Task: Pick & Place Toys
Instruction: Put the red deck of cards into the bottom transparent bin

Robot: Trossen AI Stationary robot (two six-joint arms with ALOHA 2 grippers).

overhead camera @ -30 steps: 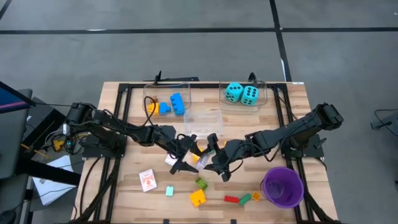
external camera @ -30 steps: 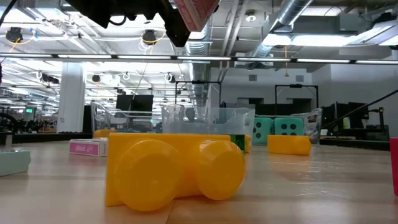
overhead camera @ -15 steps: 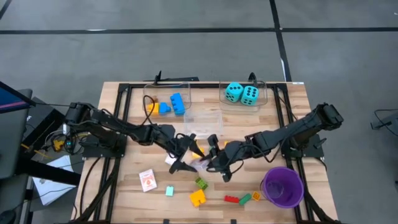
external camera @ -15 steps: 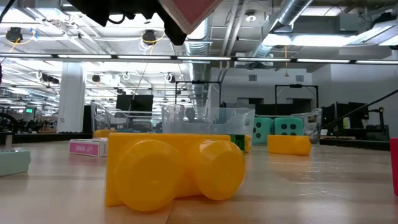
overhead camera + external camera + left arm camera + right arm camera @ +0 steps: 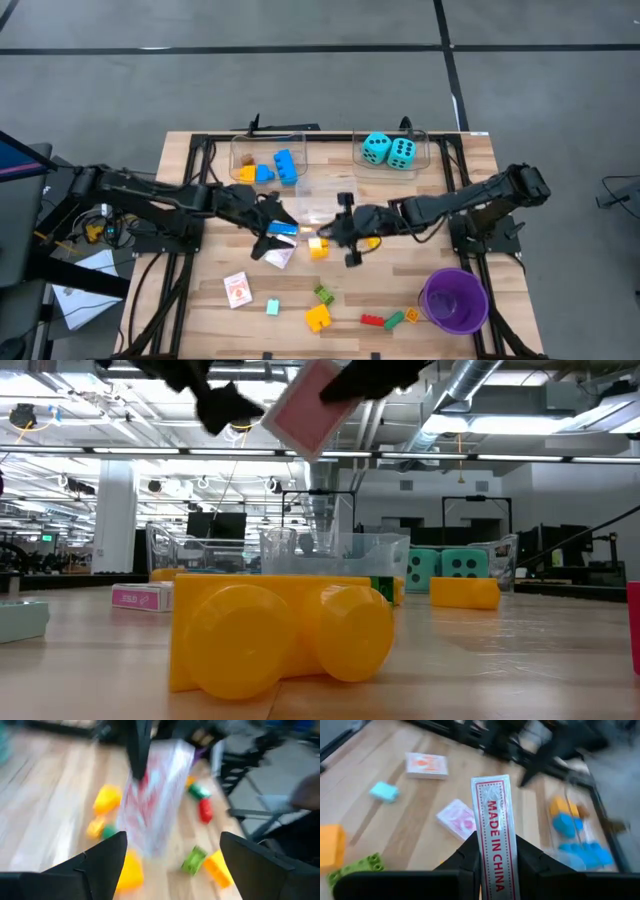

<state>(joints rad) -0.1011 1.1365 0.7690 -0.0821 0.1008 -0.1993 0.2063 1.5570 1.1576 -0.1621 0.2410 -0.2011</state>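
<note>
The wooden table (image 5: 200, 310) fills the lower middle of my overhead feed, with the left arm (image 5: 160, 195) and right arm (image 5: 470, 200) both reaching in to its middle. At the far edge sit two clear bins: the left bin (image 5: 268, 148) holds blue bricks (image 5: 285, 165), and the right bin (image 5: 427, 150) holds the two turquoise dice (image 5: 390, 150). The purple cup (image 5: 455, 300) stands at the near right corner.

The right gripper (image 5: 496, 859) is clamped on a red-and-white card pack (image 5: 492, 835), holding it edge-on in the air above the table's centre (its side reads "MADE IN CHINA"). The left gripper (image 5: 172, 870) faces that pack from just beside it. Its fingers (image 5: 105, 865) stand wide apart with nothing between them.

A second pack (image 5: 279, 256) lies flat on the wood under the left gripper, and a third pack (image 5: 237, 290) lies nearer the front left. Loose bricks are scattered along the near edge: a yellow brick (image 5: 317, 318), a green brick (image 5: 324, 295), a red brick (image 5: 372, 320) and a small turquoise brick (image 5: 272, 307).
</note>
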